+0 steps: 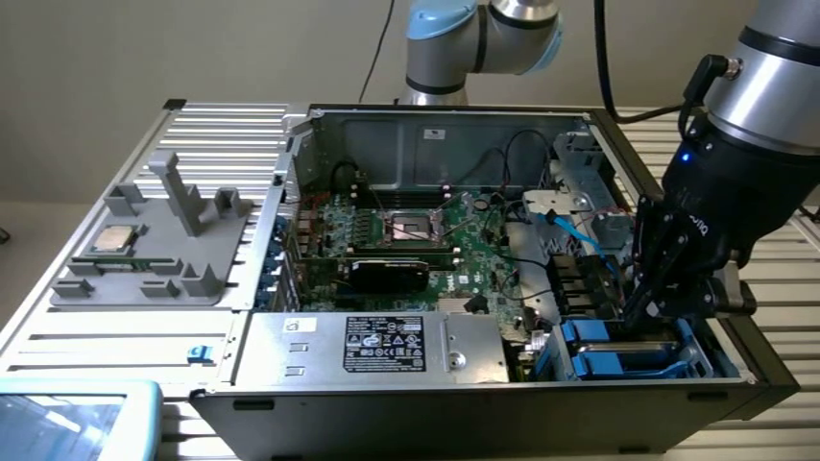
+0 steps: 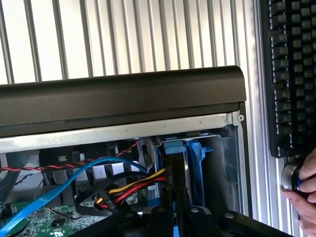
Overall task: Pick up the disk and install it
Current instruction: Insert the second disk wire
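Observation:
The disk (image 2: 193, 163) stands on edge inside the drive bay at the front corner of the open computer case (image 1: 423, 125), on the exterior view's right. I see its blue plastic rails (image 1: 613, 348); its label and metal face are hidden. My gripper (image 1: 644, 305) reaches down into that bay, right at the blue rails, and its black body (image 2: 174, 197) sits against the disk. Red, yellow and blue cables (image 2: 133, 185) run beside the bay.
A silver box with a black label (image 1: 384, 346) sits at the case front. A grey fixture holding a small square chip (image 1: 118, 238) lies at the exterior view's left. A black keyboard (image 2: 291, 74) and a person's hand on a knob (image 2: 302, 190) lie beside the case.

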Controlling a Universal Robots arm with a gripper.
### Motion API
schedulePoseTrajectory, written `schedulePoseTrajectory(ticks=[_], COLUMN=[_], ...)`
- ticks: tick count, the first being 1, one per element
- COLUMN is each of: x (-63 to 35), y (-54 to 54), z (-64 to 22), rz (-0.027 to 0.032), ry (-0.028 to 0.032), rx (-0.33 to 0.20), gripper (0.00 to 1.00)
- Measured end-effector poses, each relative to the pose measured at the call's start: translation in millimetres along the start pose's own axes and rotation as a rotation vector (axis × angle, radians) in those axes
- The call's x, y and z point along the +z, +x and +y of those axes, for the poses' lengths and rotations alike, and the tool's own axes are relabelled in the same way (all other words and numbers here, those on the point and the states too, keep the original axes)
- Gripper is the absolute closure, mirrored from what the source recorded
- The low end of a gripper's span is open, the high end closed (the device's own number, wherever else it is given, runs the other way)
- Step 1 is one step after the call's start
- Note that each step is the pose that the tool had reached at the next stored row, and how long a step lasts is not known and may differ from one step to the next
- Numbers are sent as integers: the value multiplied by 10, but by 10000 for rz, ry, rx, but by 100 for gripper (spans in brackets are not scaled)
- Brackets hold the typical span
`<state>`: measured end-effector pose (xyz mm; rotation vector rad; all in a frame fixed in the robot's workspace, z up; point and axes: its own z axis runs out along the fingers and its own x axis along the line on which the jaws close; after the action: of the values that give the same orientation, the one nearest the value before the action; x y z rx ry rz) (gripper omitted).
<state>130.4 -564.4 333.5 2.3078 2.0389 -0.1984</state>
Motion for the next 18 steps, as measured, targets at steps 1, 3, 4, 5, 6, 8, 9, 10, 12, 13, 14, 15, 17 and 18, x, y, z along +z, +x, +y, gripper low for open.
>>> schedulePoseTrajectory(ticks=[1, 3, 4, 5, 6, 8, 9, 10, 12, 13, 14, 15, 17, 18], x=[2, 4, 4, 4, 4, 3, 3, 3, 1, -1, -5, -9, -22, -29], y=[0, 1, 1, 1, 1, 1, 1, 1, 1, 1, 0, 0, -2, -3], z=[0, 0, 0, 0, 0, 0, 0, 0, 0, -1, -1, -1, -1, -1], rz=[0, 3, 4, 4, 4, 6, 6, 5, 4, 6, 8, 12, 20, 18], ry=[0, 1, 1, 1, 1, 1, 1, 1, 0, -4, -10, -20, -32, -37], rx=[1, 0, 1, 1, 1, 1, 0, 1, 1, 1, 2, 3, 3, 4], gripper=[84, 84, 84, 84, 84, 84, 84, 84, 84, 84, 84, 84, 84, 84])
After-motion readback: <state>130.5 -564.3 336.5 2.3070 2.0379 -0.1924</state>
